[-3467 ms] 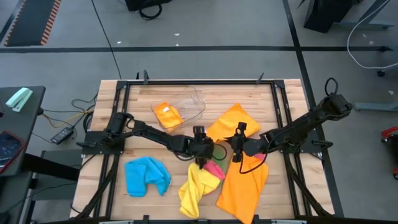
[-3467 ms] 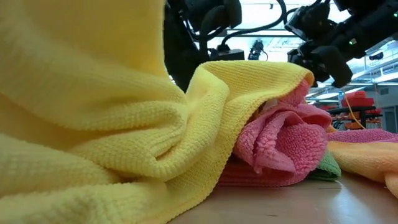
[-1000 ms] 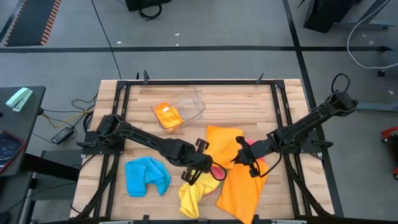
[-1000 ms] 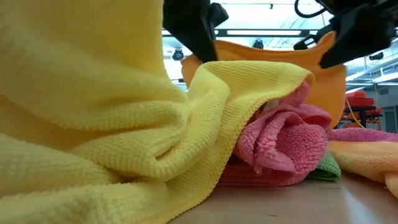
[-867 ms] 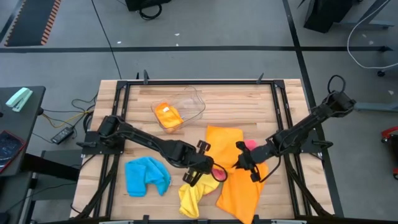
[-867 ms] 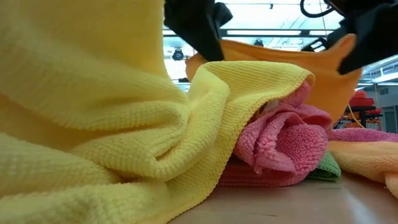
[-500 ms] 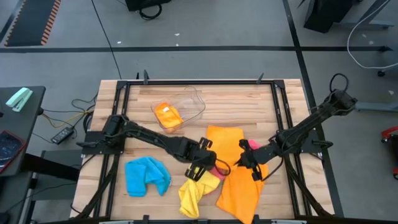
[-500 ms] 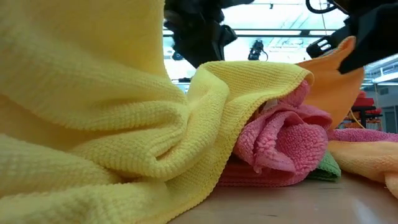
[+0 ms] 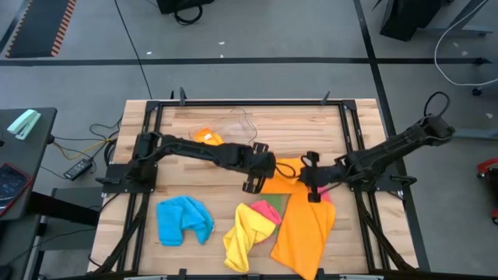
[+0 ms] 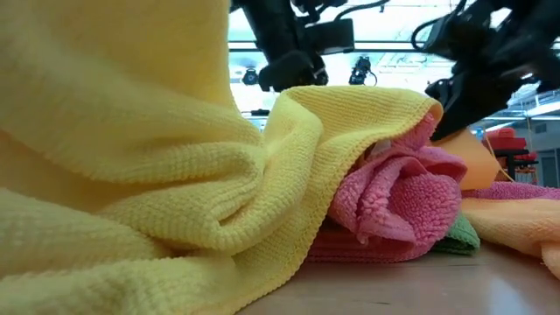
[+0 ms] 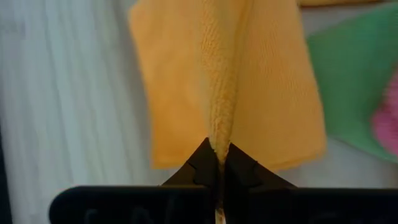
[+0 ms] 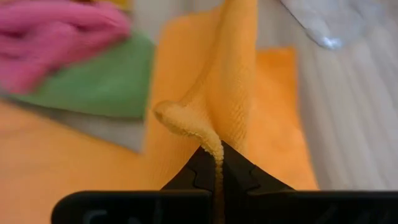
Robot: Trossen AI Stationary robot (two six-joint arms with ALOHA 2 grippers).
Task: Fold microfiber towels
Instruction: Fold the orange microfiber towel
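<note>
A: Why is the orange towel (image 9: 284, 173) held at two points?

B: Its far edge is clamped by both hands so that, it is judged, the cloth can be carried over itself for a fold. The left hand (image 9: 250, 183) is shut on one corner, at about nine o'clock of the raised fold; the right hand (image 9: 311, 190) is shut on the other, at about three o'clock. In each wrist view a pinched ridge of orange cloth is seen rising from jaws pressed together. Another orange towel is left lying on the bench (image 9: 354, 241) toward six o'clock.

A: What is counted, nearest first?

B: One yellow towel (image 9: 245, 235) is seen bunched at the near edge, filling most of the low view. One blue towel (image 9: 184, 219) is crumpled at nine o'clock of it, a little apart. One pink towel (image 9: 268, 211) is wadded against the yellow one, another lies partly under the right side of the near orange towel, and one green towel (image 9: 277, 204) lies flat partly beneath the first pink. Then the held orange towel, at mid-bench. Farthest, at about eleven o'clock, one clear plastic tub (image 9: 229, 128) is seen, with a third orange towel (image 9: 205, 137) in it, partly hidden by the left arm.

A: So the totals?

B: Eight towels are counted: three orange, two pink, one each of yellow, blue and green. One tub, two hands, both occupied. Only the towel in the tub appears folded, so most of the work is judged to remain.
</note>
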